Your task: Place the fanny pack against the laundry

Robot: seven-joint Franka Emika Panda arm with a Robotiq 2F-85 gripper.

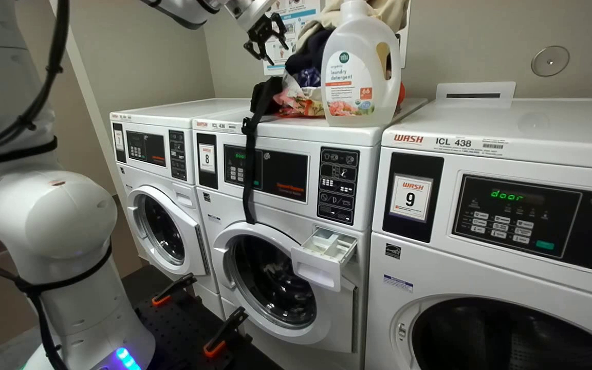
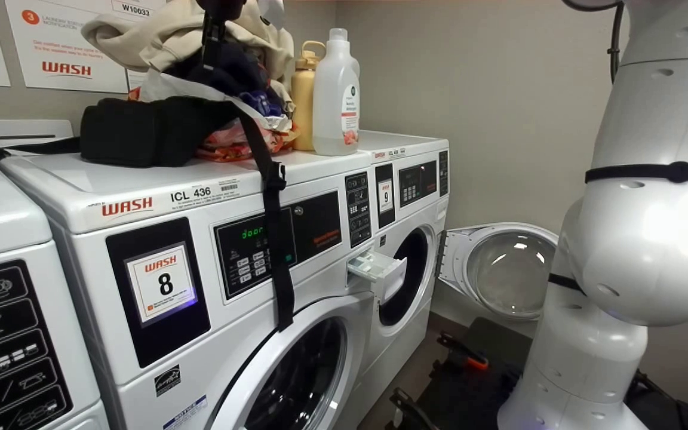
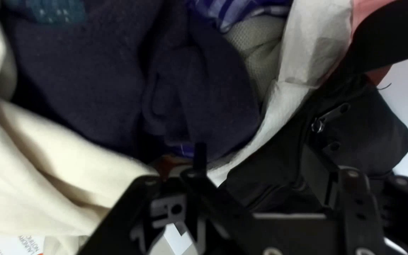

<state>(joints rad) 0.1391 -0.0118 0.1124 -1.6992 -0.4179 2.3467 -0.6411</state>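
The black fanny pack [image 2: 135, 131] lies on top of washer 8, right beside the laundry pile [image 2: 233, 74], appearing to touch its plastic bag. It also shows in an exterior view [image 1: 266, 97] and the wrist view [image 3: 363, 127]. One strap [image 2: 275, 227] hangs over the washer's front; another runs off to the side across the top. My gripper [image 1: 278, 55] is open and empty, raised above the pack. In the wrist view the open fingers [image 3: 257, 161] frame part of the pack below, with dark and cream laundry [image 3: 83, 71] beside it.
A detergent bottle [image 1: 360, 67] stands at the washer's front edge beside the laundry. A yellow bottle [image 2: 304, 101] stands next to it. An open detergent drawer [image 1: 321, 259] juts out from washer 8. Notices hang on the wall behind.
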